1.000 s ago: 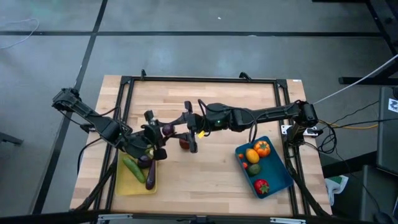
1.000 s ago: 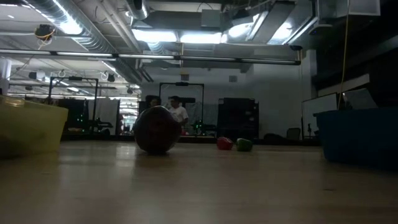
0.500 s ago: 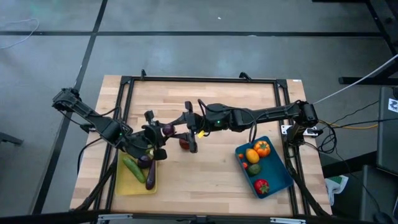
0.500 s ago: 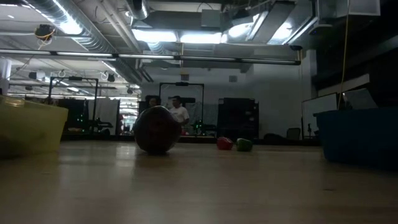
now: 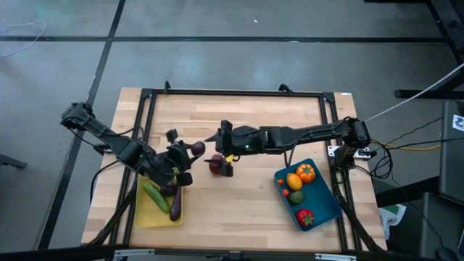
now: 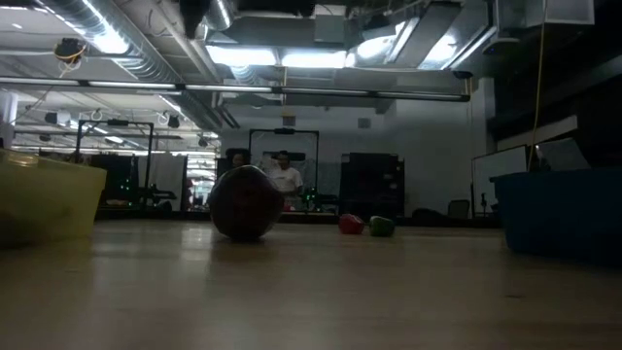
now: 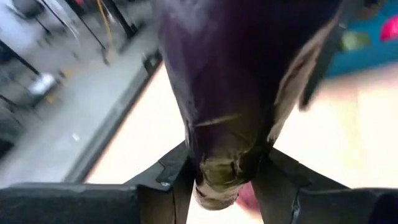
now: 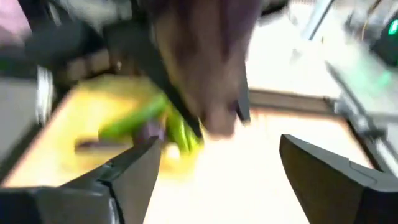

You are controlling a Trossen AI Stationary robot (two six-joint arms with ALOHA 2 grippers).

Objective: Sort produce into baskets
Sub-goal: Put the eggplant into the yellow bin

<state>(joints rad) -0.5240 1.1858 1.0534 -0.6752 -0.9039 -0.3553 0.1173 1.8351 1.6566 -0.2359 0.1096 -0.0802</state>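
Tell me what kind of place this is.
Probably a robotics lab or workshop: a wooden table framed by black rails, exposed ducts and strip lights overhead, and people standing among equipment racks behind.

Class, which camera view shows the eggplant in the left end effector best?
The left wrist view: the purple eggplant fills it, pinched between the left end effector fingers. The high view shows it small, above the yellow basket. The right wrist view blurs it; the low view does not show it.
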